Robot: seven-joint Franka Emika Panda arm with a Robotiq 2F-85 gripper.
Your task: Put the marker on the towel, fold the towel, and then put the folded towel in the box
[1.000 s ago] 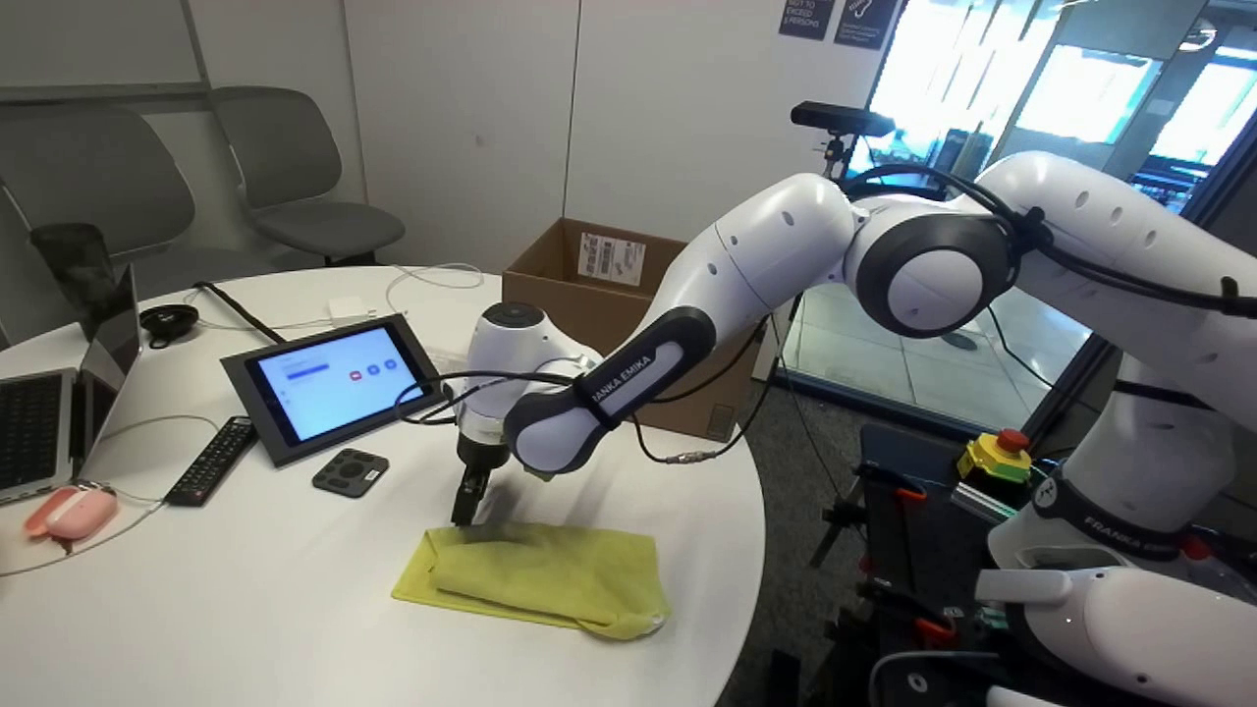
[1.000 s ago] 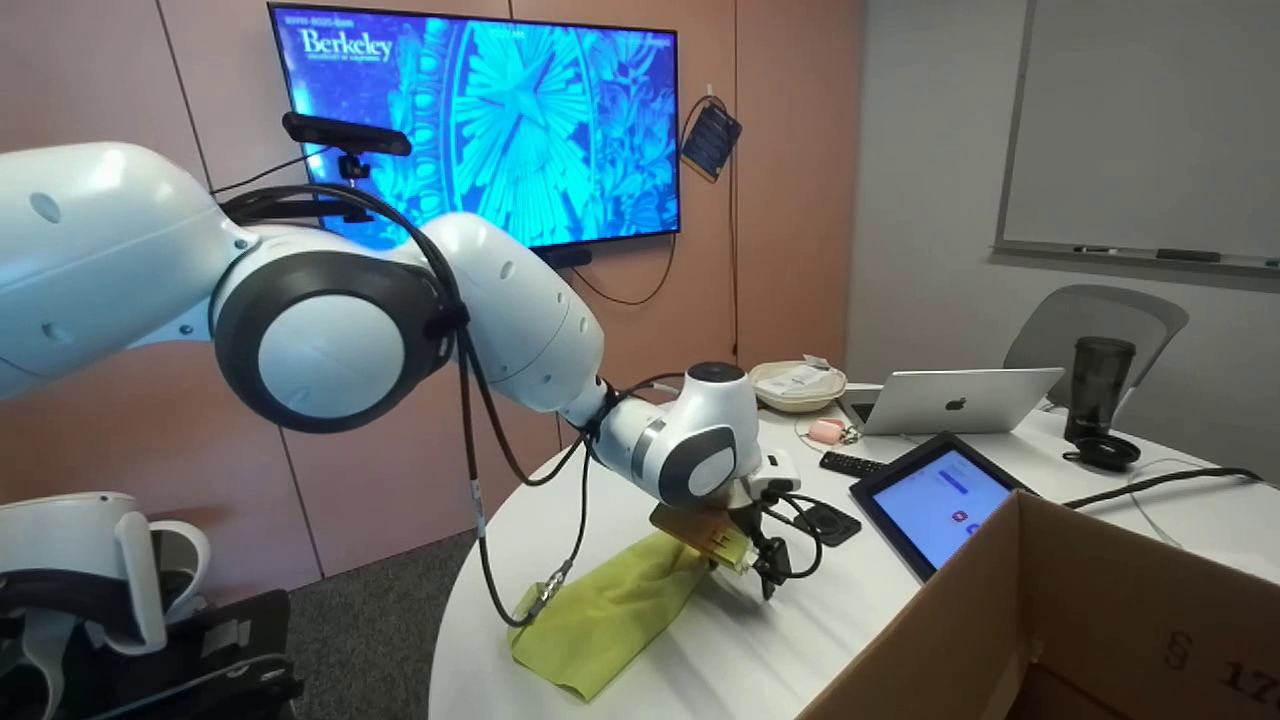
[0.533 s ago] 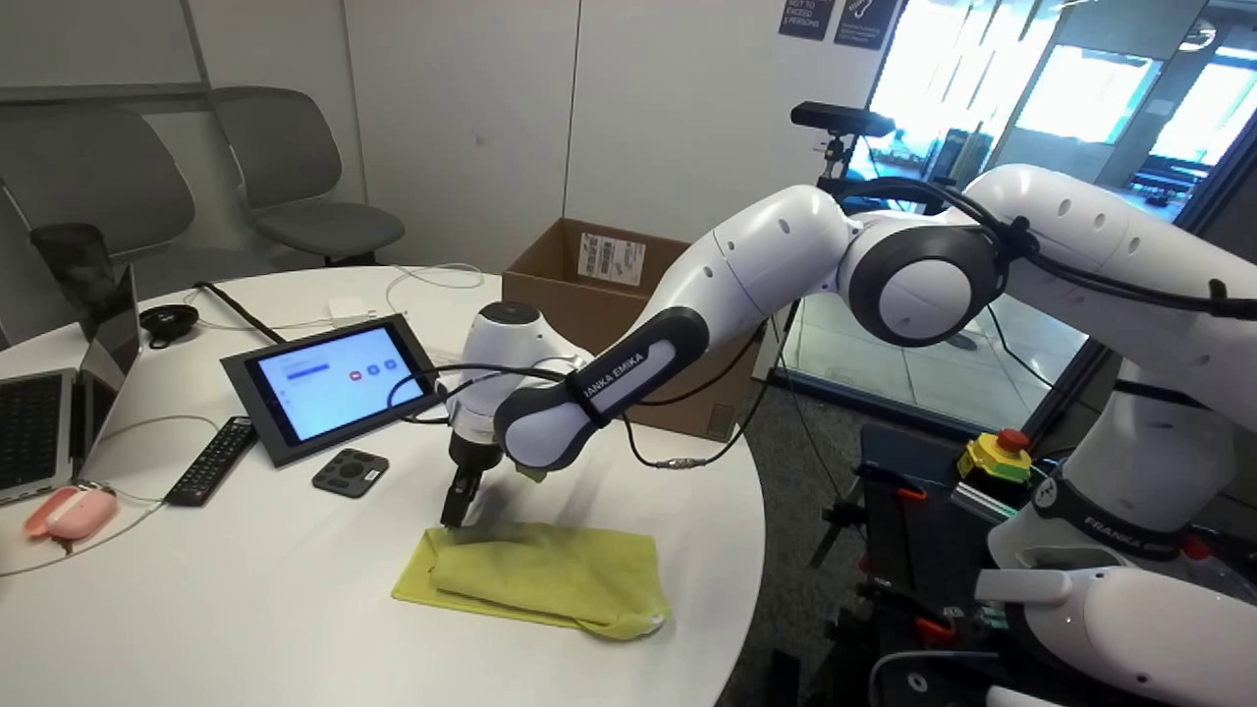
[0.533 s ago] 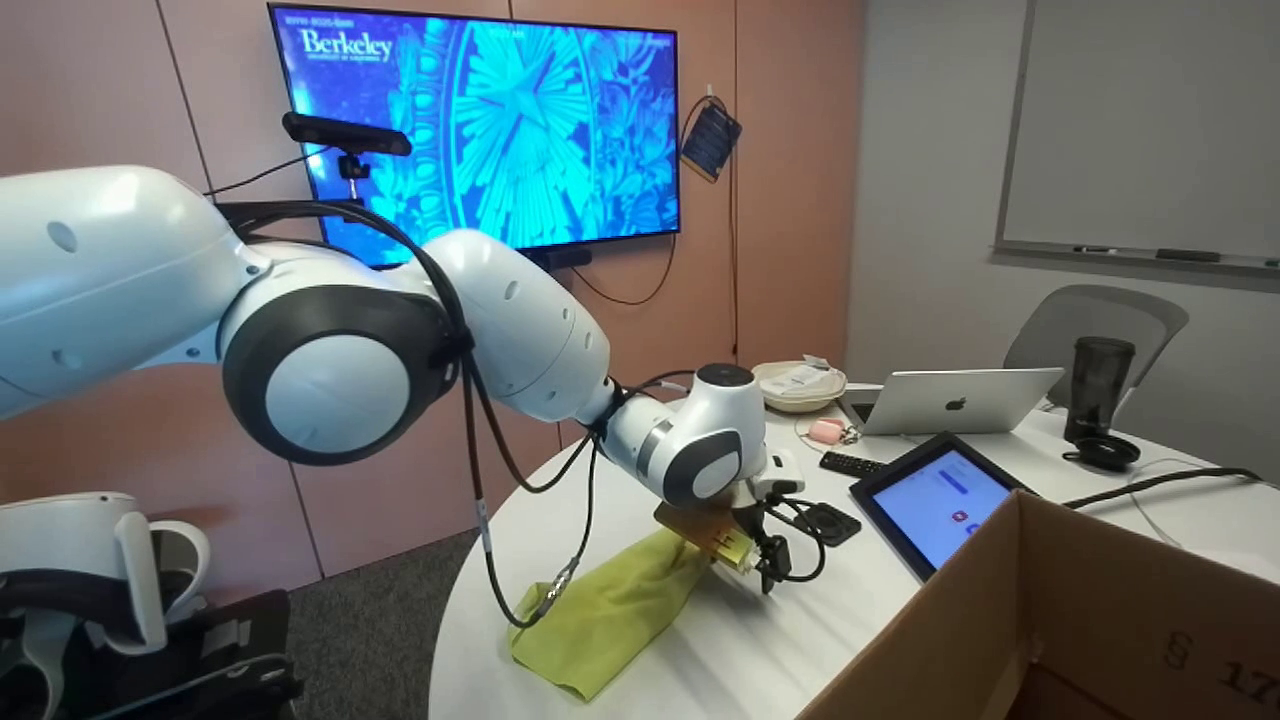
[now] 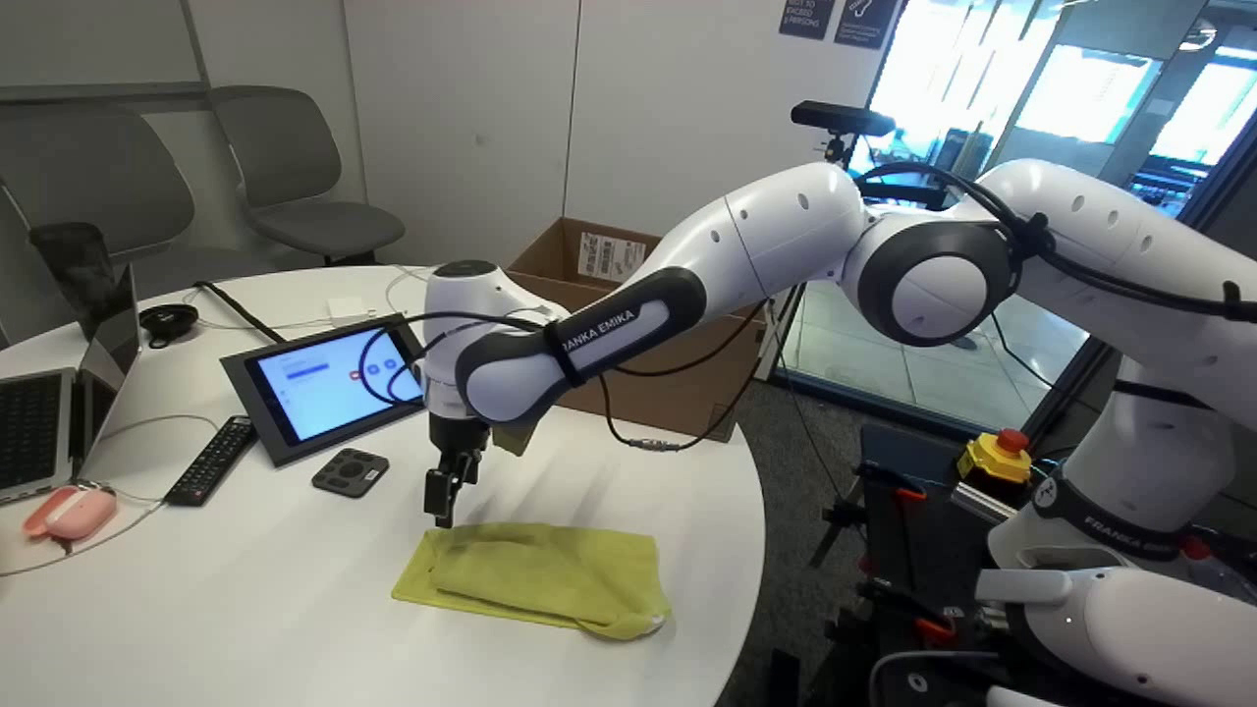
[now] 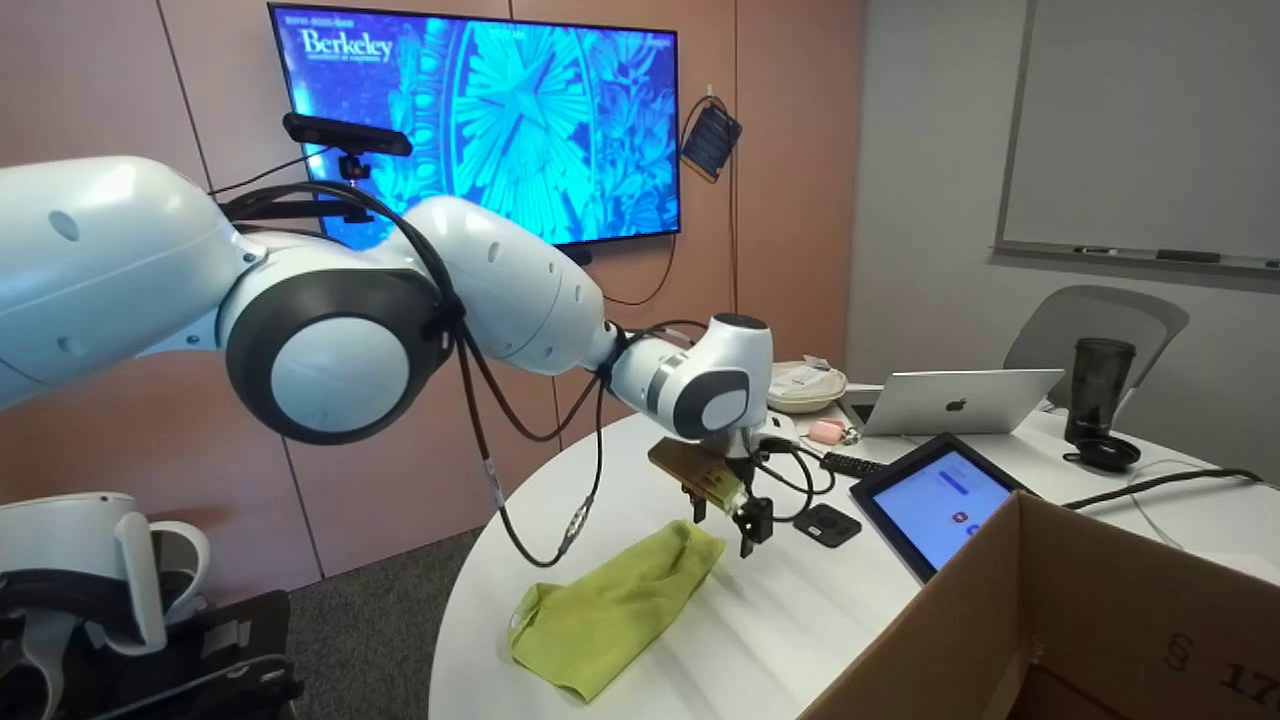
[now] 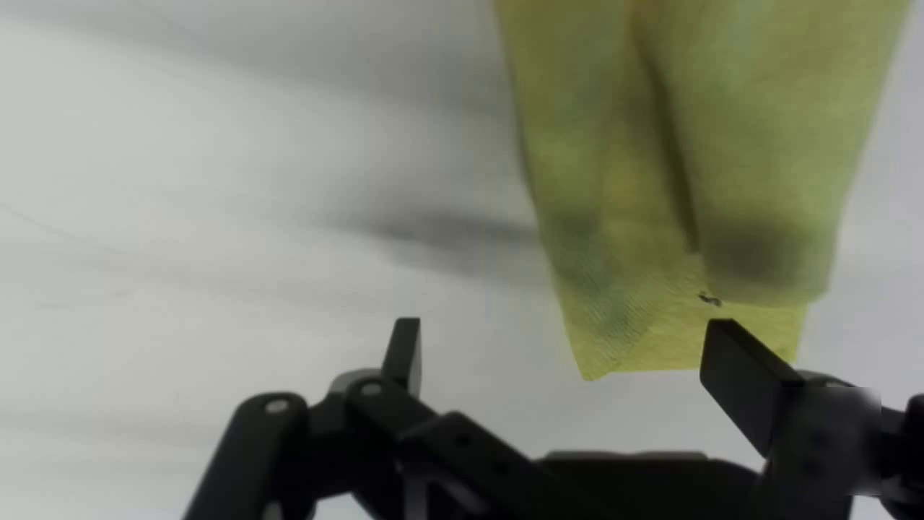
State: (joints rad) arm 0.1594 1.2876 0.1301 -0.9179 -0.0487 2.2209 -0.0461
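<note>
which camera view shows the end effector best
The wrist view: the end effector looms large there, both fingers in sight and wide apart, though its base is cropped. Both exterior views show it smaller, pointing down close to one end of the towel.

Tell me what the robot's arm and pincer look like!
The arm is shiny white and rounded, with a dark grey ring around a white disc. Black cables loop along it, and a dark band says FRANKA EMIKA. The pincer is black, with two blocky fingers.
</note>
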